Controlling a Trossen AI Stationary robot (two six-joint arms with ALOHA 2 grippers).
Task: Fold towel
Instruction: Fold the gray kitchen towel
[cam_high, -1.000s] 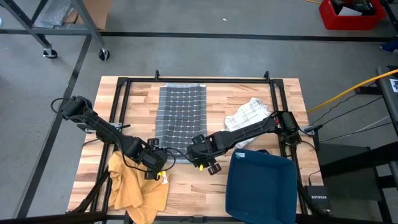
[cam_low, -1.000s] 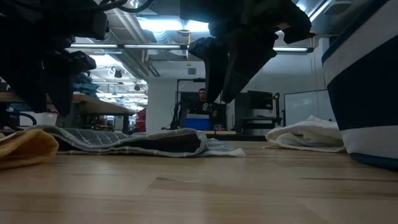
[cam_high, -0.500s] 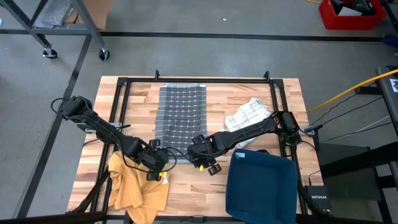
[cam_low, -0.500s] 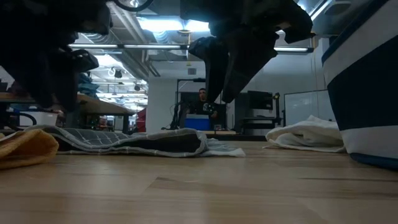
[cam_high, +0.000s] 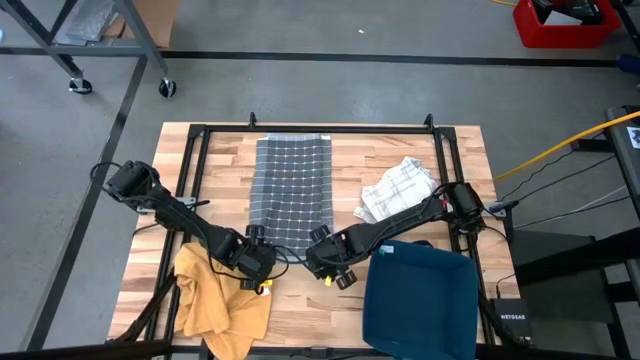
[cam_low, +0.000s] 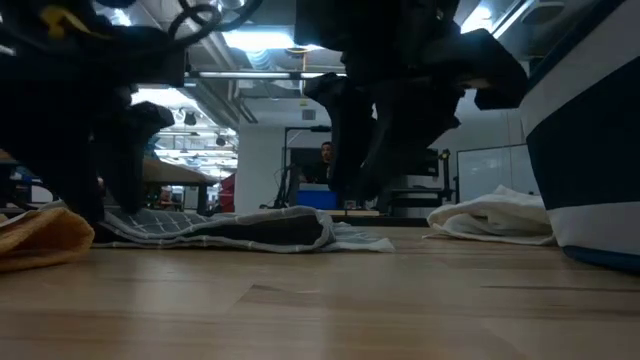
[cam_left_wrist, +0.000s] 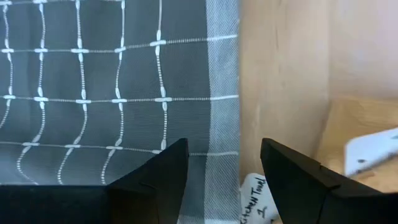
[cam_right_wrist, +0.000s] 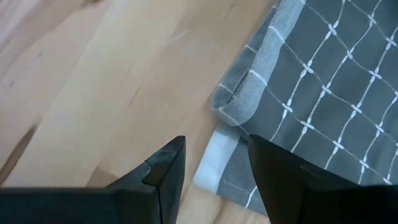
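hovering both grippers over the near end of the grey towel (cam_high: 291, 190), which is lying flat and long up the middle of the high view, you are setting up to take its two lower corners. the left gripper (cam_high: 262, 262) is sitting low centre-left, its fingers (cam_left_wrist: 163, 172) part open and holding nothing, straddling the towel's hemmed side edge so that a close would pinch that border. the right gripper (cam_high: 330, 262) is just right of it, fingers (cam_right_wrist: 166, 168) parted and empty too, either side of the small white tag (cam_right_wrist: 214, 163) at the curled corner. placed like this, the pair looks ready to lift the near edge together and carry it up the frame. the yellow cloth (cam_high: 218, 302) at lower left, the checked cloth (cam_high: 398, 185) at right and the blue bin (cam_high: 425, 302) are lying clear of that path.
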